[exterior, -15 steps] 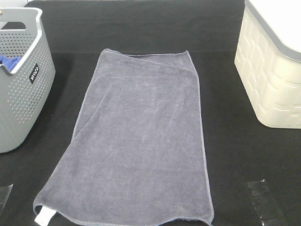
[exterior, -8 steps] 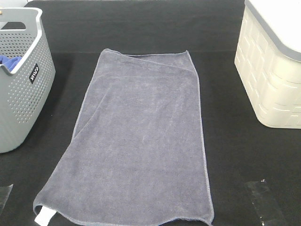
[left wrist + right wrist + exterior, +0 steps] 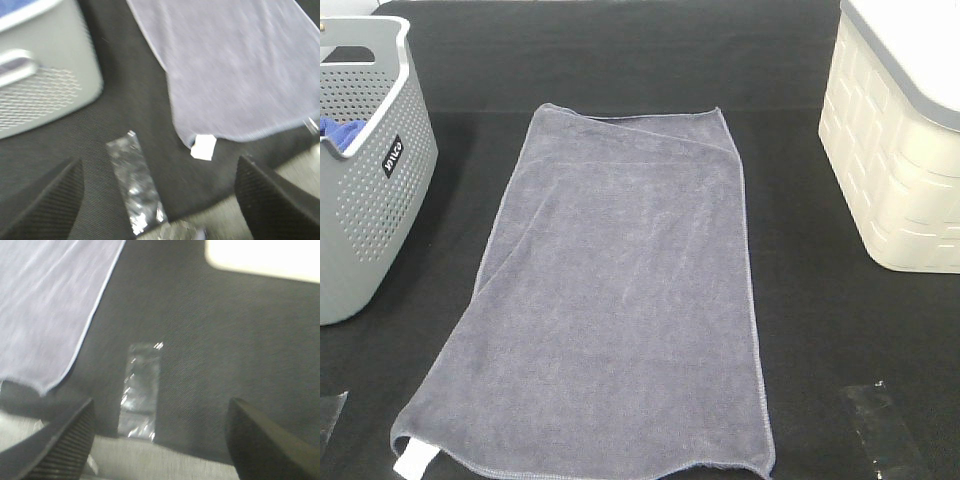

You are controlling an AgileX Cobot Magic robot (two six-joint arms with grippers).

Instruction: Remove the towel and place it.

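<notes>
Pre-grasp: towel (image 3: pixel 620 300) lies flat mid-worktop (image 3: pixel 820 350), untouched; left hand (image 3: pixel 160 200) and right hand (image 3: pixel 160 440) both spread, empty, above its near corners; next, descend and pinch the hem.

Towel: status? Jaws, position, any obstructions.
Both jaws open, empty. Towel flat on black table, untouched, white tag at near corner. Grey basket left, cream bin right; nothing on towel.

Towel (image 3: pixel 620 300) flat between left basket (image 3: pixel 365 170) and right bin (image 3: pixel 895 150)

L gripper (image 3: pixel 160 200) & R gripper (image 3: pixel 160 440): jaws wide, nothing held.
</notes>
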